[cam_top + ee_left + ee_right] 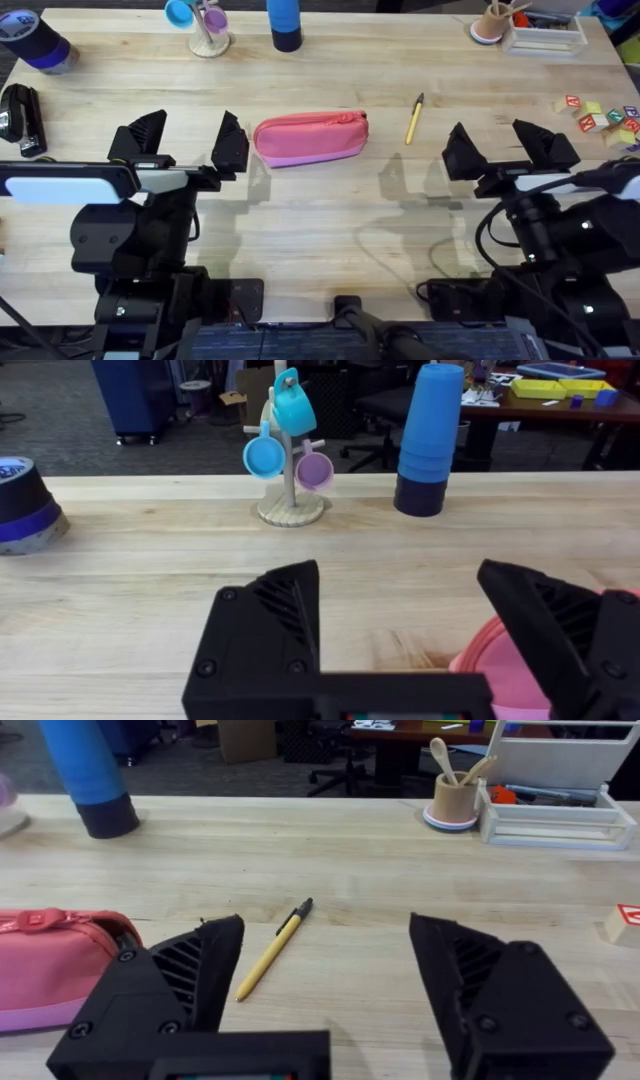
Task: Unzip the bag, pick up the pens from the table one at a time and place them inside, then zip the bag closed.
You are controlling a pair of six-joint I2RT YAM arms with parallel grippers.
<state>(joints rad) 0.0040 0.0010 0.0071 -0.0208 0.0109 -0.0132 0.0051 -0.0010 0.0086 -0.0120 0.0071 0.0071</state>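
Overhead, the pink pencil pouch (310, 137) is lying zipped at the table's (330, 230) centre, the yellow pen (414, 118) just right of it. Left gripper (190, 142) and right gripper (510, 148) are both hovering spread and empty. Unzipping well probably means one gripper pinning the pouch's end while the other is pinching the small zipper pull, hard to make out here.

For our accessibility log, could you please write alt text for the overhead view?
A closed pink bag lies mid-table with a yellow pen just to its right. The open left gripper sits beside the bag's left end; the open right gripper sits right of the pen.
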